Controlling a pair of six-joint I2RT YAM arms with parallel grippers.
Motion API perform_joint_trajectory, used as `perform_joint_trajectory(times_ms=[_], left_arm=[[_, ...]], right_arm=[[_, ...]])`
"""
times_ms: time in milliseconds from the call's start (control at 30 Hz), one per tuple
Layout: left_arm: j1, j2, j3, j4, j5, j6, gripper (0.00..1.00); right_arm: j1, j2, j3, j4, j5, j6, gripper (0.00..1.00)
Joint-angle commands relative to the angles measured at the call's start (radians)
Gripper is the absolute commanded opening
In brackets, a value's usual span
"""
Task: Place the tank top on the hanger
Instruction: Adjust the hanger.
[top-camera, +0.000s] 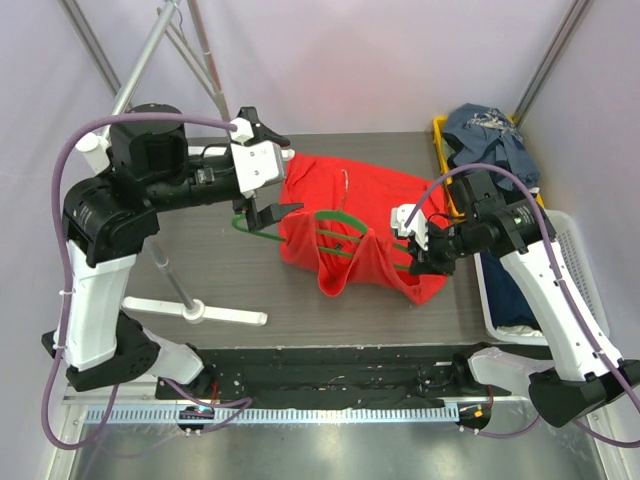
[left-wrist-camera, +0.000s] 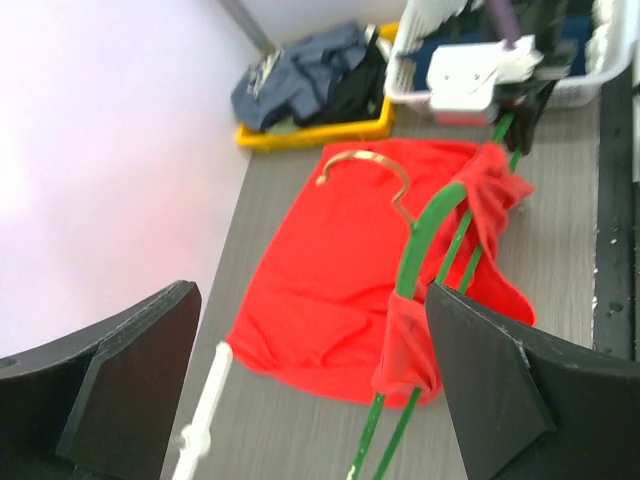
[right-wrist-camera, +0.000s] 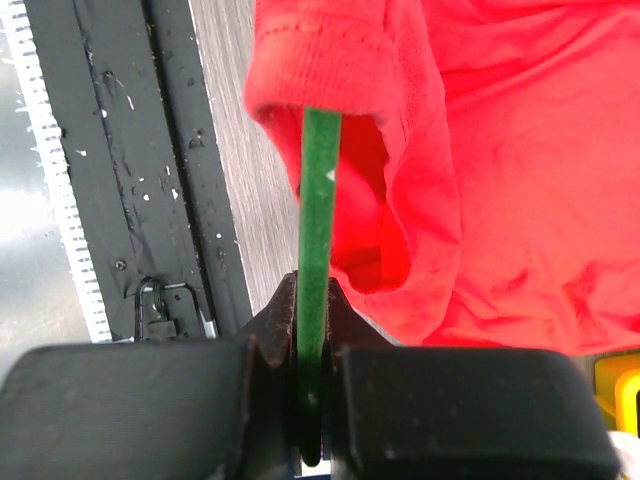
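Hanger (right-wrist-camera: 320, 200) clamped in right pincer (right-wrist-camera: 310, 340), tank top (right-wrist-camera: 520, 150) draped

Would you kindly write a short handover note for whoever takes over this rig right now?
Left gripper: open and empty, near the hanger's left end.
Right gripper: shut on the hanger, gripping its green bar.
Tank top: mostly spread on the table beneath the hanger.
Done: red fabric is looped over the hanger arm by the right gripper.
Also done: the other shoulder seems threaded on.
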Motion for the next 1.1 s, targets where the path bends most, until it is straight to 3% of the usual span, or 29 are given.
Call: perform_joint_trajectory(times_ms=[0,333,567,800,1067], left_arm=[[0.004,0.039,0.029,-0.02,0.157,0.048,1.0],[0.004,0.163,0.04,0.02,0.369,0.055,1.0],[0.004,0.204,0.066,0.041,0.4,0.023,1.0],[0.004,0.194,0.043,0.043,0.409,0.002,0.84],[0.004,0.175,0.009,0.029,0.414,0.005,0.74]], right_arm=[[0.0,-0.003,0.014,0.0,-0.113,-0.016,0.01],[0.018,-0.017,-0.001,-0.047,-0.125,-0.024,0.01],[0.02,-0.039,-0.029,-0.042,-0.121,-0.021,0.01],[0.018,-0.06,-0.058,0.022,-0.095,0.016,0.01],[0.018,-0.062,-0.053,0.081,-0.061,0.056,0.01]])
